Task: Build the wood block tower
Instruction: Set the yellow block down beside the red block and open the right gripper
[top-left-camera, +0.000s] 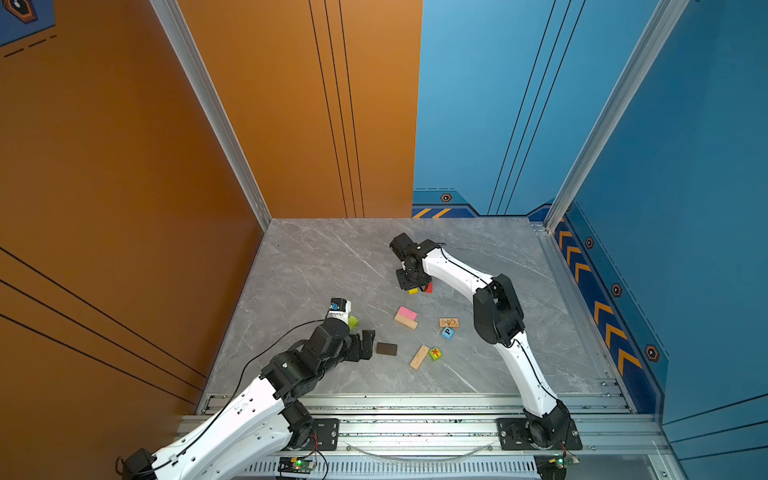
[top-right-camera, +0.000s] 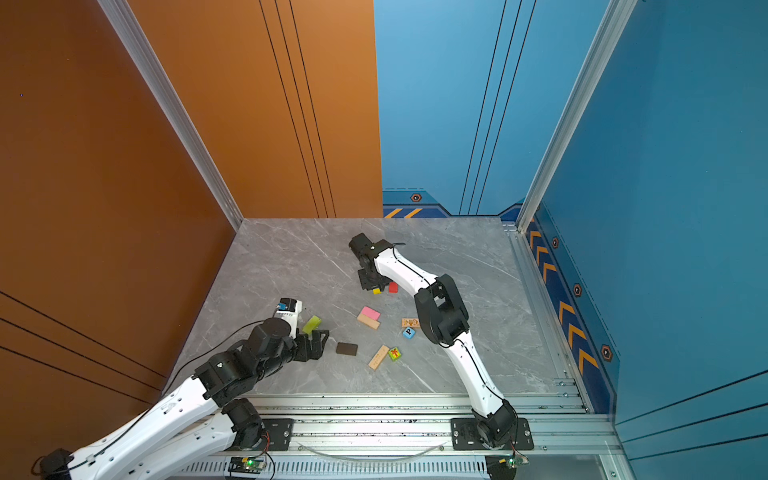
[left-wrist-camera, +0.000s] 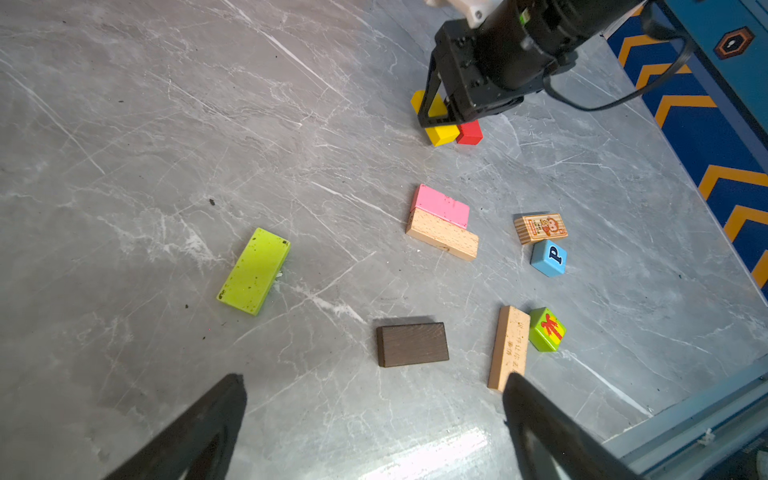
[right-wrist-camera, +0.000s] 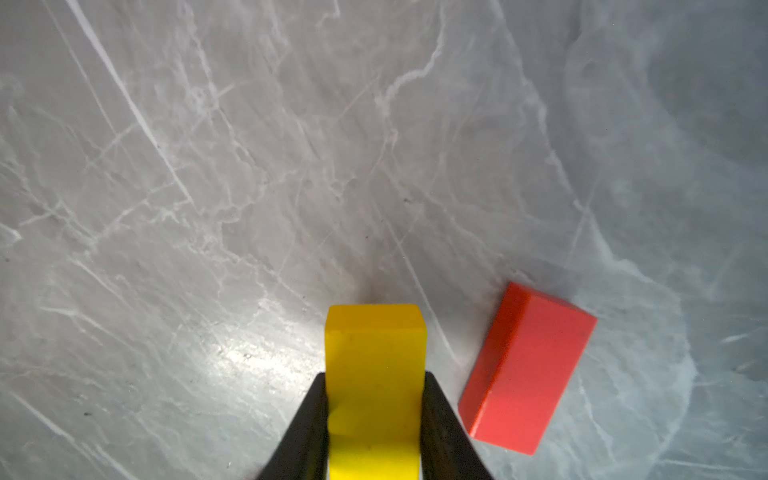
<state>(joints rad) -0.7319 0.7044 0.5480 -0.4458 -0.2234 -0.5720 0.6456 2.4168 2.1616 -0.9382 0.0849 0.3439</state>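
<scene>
Yellow block (right-wrist-camera: 376, 349) between right pincer's fingers, clear in wrist view; seemingly half-hidden from top.

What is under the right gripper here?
The yellow block, between the fingers of the right gripper; the red block lies apart beside it on the table. The gripper covers the yellow block's rear end, so that part cannot be seen.

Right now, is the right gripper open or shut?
Partly open, and opening around the yellow block: the right gripper has fingers at both sides.
</scene>
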